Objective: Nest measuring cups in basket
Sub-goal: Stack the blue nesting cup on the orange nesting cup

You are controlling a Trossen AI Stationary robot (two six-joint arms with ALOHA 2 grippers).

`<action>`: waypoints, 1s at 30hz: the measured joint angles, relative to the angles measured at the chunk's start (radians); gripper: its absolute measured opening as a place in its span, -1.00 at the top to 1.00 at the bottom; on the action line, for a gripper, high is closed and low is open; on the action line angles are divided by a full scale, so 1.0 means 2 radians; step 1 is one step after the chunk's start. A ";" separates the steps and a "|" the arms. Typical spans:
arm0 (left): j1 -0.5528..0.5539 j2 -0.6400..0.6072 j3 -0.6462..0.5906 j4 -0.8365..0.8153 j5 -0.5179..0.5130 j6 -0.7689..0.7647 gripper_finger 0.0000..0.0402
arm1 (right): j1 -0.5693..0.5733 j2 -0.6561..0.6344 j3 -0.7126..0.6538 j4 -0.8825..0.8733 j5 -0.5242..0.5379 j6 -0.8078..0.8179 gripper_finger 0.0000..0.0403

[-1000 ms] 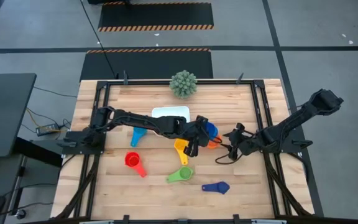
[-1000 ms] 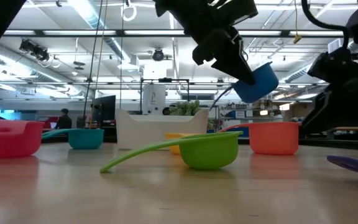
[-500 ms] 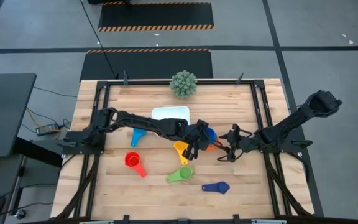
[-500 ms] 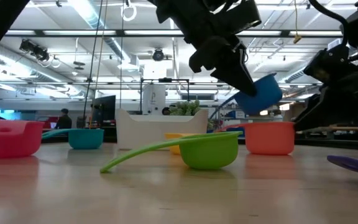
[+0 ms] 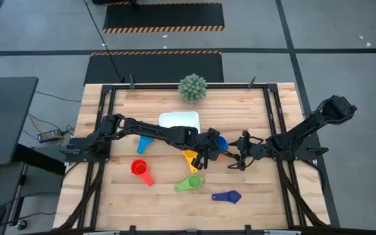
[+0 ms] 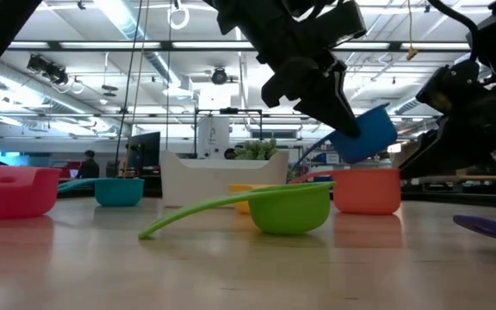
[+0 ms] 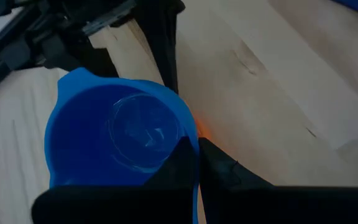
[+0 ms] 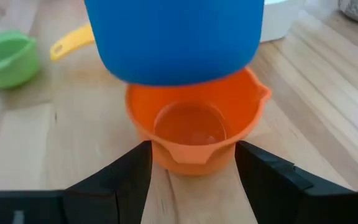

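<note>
Left hand (image 5: pixel 209 147) is clamped on the rim of the blue plastic measuring cup (image 6: pixel 364 135) — cup is lifted off the wooden counter (image 5: pixel 253 189), tilted, hanging just above the orange plastic measuring cup (image 6: pixel 368 190). Left wrist view: fingers pinch the blue cup's wall, one inside, one outside.

Right hand (image 5: pixel 241 156) is spread wide, both fingertips at the near rim of the orange cup, which sits upright on the counter. Can't tell whether the pads touch it.

Other cups all on the counter, outside the white rectangular plastic basket (image 5: pixel 179 120):
- yellow scoop (image 5: pixel 189 156) just beside the left hand
- green scoop (image 5: pixel 189 183) nearer the front edge
- dark blue scoop (image 5: pixel 227 196) further front, right of the green
- red scoop (image 5: pixel 140 170) well to the left
- light blue scoop (image 5: pixel 145 143) near the basket's front-left corner

Basket sits mid-counter toward the back — spiky green ball plant (image 5: pixel 192 88) behind it at the back edge.
</note>
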 joint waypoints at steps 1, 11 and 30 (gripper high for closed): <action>0.000 0.000 0.000 0.004 0.000 0.000 0.95 | 0.000 -0.002 0.000 -0.001 -0.001 0.002 -0.18; 0.007 0.015 0.000 -0.001 0.000 -0.001 0.95 | 0.000 -0.023 0.000 -0.035 -0.024 0.029 -0.13; 0.006 0.029 0.000 -0.008 -0.004 0.035 0.87 | 0.000 -0.027 0.001 -0.050 -0.027 0.038 -0.12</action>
